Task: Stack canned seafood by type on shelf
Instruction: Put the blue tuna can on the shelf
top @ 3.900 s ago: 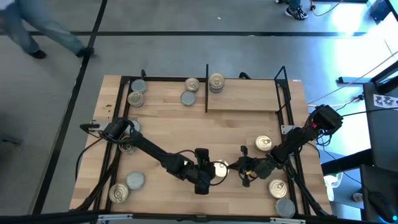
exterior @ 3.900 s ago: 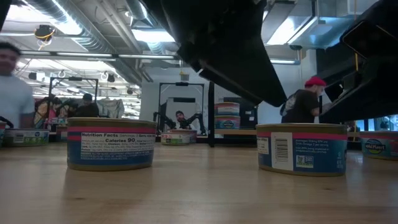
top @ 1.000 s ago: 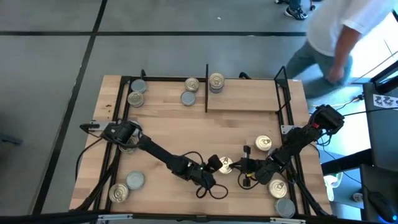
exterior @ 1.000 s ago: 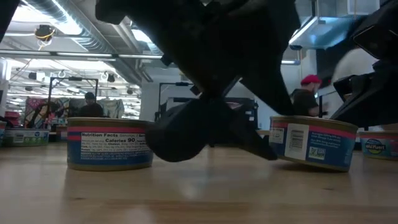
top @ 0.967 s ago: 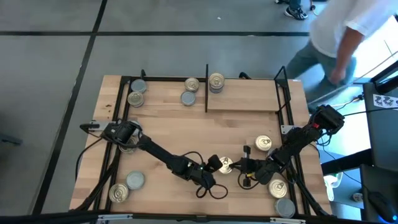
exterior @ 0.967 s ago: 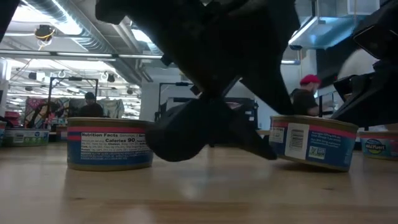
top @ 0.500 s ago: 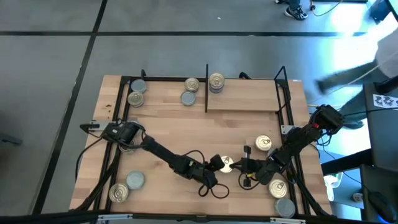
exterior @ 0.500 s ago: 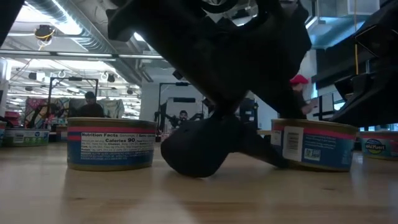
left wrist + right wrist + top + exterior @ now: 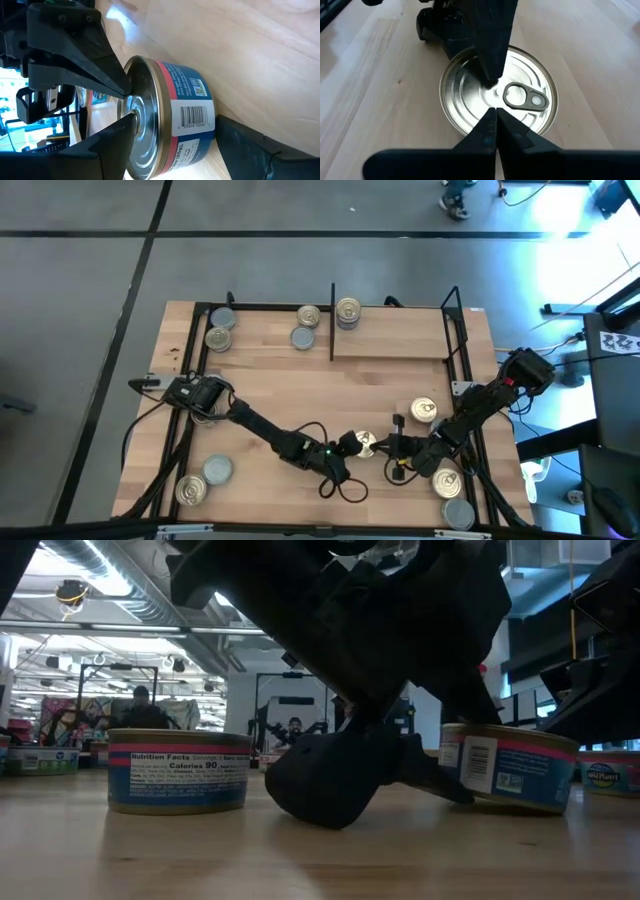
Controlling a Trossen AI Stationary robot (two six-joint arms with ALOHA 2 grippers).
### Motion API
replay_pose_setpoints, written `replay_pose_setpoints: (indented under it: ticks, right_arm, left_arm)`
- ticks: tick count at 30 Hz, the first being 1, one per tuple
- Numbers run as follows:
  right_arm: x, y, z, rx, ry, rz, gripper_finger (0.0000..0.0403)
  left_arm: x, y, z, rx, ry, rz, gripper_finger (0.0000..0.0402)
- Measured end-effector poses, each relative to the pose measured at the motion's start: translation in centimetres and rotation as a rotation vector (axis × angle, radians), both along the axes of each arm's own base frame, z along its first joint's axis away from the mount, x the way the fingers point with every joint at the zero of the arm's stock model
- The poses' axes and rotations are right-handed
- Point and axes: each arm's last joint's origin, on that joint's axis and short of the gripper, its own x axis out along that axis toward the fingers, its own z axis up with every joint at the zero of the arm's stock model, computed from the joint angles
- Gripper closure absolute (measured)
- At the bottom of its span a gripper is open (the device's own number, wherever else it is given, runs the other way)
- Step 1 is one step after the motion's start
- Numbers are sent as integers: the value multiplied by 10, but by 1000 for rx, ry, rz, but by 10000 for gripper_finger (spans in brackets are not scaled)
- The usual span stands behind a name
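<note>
A canned seafood tin [image 9: 363, 443] with a pale gold pull-tab lid and blue-and-red label sits near the table's front middle, slightly tilted in the low view [image 9: 505, 775]. My left gripper [image 9: 352, 446] reaches it from the left and is part open around it. My right gripper [image 9: 378, 446] comes from the right, shut, with its tips on the lid. The shelf [image 9: 400, 340] lies at the far side with a black divider [image 9: 332, 320]. It holds a short stack; two gold-lidded tins [image 9: 217, 338] and two grey-lidded tins [image 9: 302, 337] stand on the table left of it. My left gripper pinches the tin across its height: one finger [image 9: 107, 145] lies on the lid [image 9: 137, 117], the other [image 9: 250, 145] is at the bottom edge [image 9: 212, 127]. The fingers come slanting down from the table's left. My right gripper rests its shut fingertips [image 9: 492, 114] on the lid's middle [image 9: 485, 97], slanting down from the right.
Loose tins stand around: one gold [image 9: 424, 411] just right of the work spot, two [image 9: 447, 482] at the front right, two [image 9: 217, 470] at the front left, and a near one [image 9: 178, 770] in the low view. Black frame bars [image 9: 462, 350] edge the table.
My left gripper has turned a lot at the wrist and sunk slightly toward the table, staying on the tin. My right gripper has kept still on the lid.
</note>
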Motion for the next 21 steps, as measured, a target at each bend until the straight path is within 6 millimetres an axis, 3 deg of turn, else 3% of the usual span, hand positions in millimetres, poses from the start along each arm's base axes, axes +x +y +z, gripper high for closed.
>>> replay_pose_setpoints:
  ticks: [21]
  right_arm:
    - [1, 1, 1, 31, -7, 15, 393]
  left_arm:
    - [3, -5, 5, -21, -72, -18, 137]
